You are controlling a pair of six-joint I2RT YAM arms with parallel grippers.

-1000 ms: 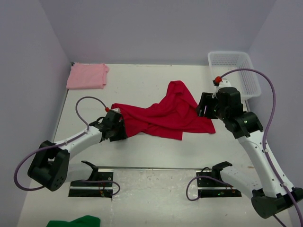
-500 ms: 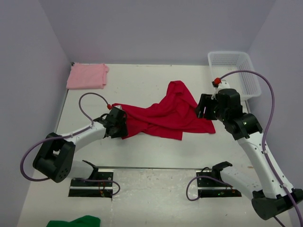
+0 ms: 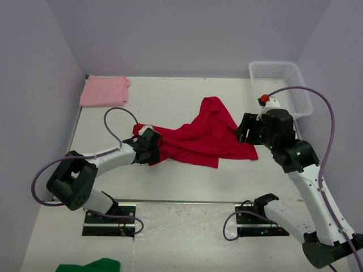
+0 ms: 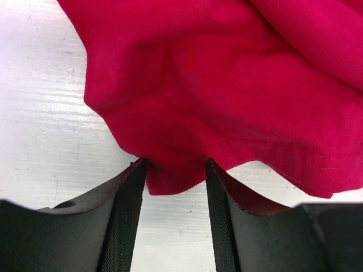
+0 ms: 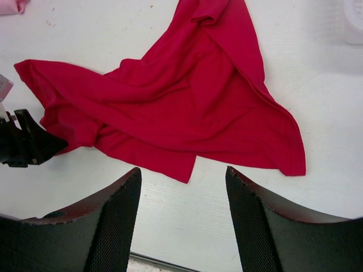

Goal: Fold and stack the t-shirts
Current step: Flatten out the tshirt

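The crimson red t-shirt lies unfolded and rumpled in the middle of the white worktop, one narrow part reaching toward the far side and its broad lower hem spread left to right. The left gripper sits low at the shirt's left end; in the left wrist view its fingers stand partly apart, and a small lobe of the red hem lies flat between them, touching both tips, with bare worktop showing in the gap below it. The right gripper hangs high above the worktop, well clear of the shirt. In its own wrist view the right gripper is spread wide with nothing between the fingers, looking down on the whole red shirt and, at the left edge, the left gripper. The pale pink t-shirt lies folded into a small rectangle at the far left corner, well apart from the red one. A white mesh basket stands at the far right corner, and a bit of green cloth shows at the near edge.
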